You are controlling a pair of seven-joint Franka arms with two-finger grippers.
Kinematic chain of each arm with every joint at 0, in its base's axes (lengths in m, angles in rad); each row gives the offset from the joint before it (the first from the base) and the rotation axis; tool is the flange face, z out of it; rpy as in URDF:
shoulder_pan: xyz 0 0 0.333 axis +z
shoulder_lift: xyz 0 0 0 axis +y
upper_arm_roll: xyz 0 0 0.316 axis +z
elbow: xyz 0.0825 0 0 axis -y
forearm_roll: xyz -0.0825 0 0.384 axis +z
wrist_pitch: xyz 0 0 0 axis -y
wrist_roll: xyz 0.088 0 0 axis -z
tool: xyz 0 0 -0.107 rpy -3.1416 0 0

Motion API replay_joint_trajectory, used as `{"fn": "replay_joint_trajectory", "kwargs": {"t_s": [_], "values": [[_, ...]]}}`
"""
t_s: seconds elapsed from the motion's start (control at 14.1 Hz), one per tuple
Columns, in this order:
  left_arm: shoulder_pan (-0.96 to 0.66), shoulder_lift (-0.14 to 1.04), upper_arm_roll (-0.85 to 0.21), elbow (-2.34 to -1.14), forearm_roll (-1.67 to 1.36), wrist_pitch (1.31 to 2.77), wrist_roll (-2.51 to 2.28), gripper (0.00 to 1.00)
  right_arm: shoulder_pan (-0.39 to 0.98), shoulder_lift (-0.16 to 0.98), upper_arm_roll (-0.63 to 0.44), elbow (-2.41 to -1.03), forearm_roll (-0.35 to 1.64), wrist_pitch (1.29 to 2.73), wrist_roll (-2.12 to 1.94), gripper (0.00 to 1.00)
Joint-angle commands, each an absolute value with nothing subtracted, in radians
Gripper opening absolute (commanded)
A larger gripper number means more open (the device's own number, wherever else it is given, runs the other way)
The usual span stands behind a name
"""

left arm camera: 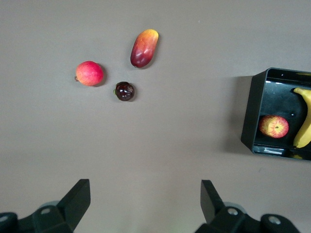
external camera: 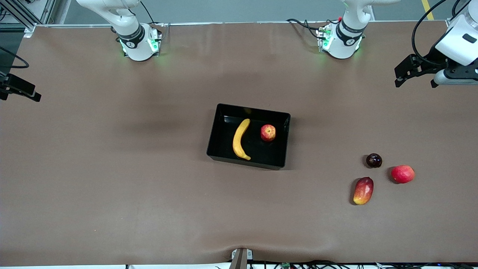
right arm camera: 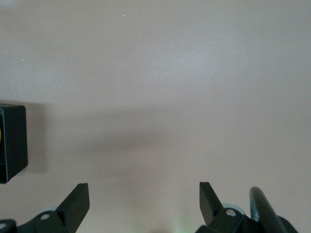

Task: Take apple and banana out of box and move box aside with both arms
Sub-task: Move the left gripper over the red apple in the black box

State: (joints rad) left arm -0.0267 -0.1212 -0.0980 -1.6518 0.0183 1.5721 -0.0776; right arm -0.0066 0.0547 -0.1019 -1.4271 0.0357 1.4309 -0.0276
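The black box (external camera: pixel 211 139) sits at the table's middle. The yellow banana (external camera: pixel 241 139) and the small red apple (external camera: pixel 268 132) lie in it side by side, the apple toward the left arm's end. My left gripper (external camera: pixel 415 84) is open and empty, over bare table at the left arm's end. My right gripper (external camera: pixel 19 93) is open and empty over the right arm's end. The left wrist view shows its open gripper (left arm camera: pixel 146 187), the box (left arm camera: pixel 251 111), the apple (left arm camera: pixel 273 126) and the banana (left arm camera: pixel 303 121). The right wrist view shows its open gripper (right arm camera: pixel 143 187) and a corner of the box (right arm camera: pixel 13 141).
Three loose fruits lie toward the left arm's end, nearer the front camera than the box: a mango (external camera: pixel 363 191), a dark round fruit (external camera: pixel 373 160) and a red round fruit (external camera: pixel 402 174). They also show in the left wrist view: mango (left arm camera: pixel 144 47), dark fruit (left arm camera: pixel 125 91), red fruit (left arm camera: pixel 90 73).
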Motion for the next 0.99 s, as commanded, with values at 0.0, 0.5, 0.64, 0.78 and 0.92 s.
{"fn": "replay_joint_trajectory", "kwargs": {"t_s": [0.0, 0.5, 0.64, 0.78, 0.92], "values": [[-0.023, -0.110, -0.095, -1.626, -0.002, 1.551, -0.058, 1.00, -0.023, 0.054, -0.092, -1.424, 0.041, 1.427, -0.020, 1.00], [-0.060, 0.004, -0.121, -1.555, -0.003, 1.514, -0.087, 1.00, -0.023, 0.054, -0.092, -1.424, 0.041, 1.427, -0.020, 1.00], [-0.093, 0.041, -0.170, -1.569, 0.000, 1.514, -0.208, 1.00, -0.025, 0.061, -0.092, -1.424, 0.040, 1.427, -0.017, 1.00], [-0.115, 0.090, -0.233, -1.581, 0.002, 1.535, -0.265, 1.00, -0.023, 0.063, -0.092, -1.424, 0.040, 1.428, -0.017, 1.00], [-0.155, 0.123, -0.281, -1.618, 0.014, 1.615, -0.398, 1.00, -0.023, 0.063, -0.092, -1.424, 0.038, 1.428, -0.017, 1.00]]}}
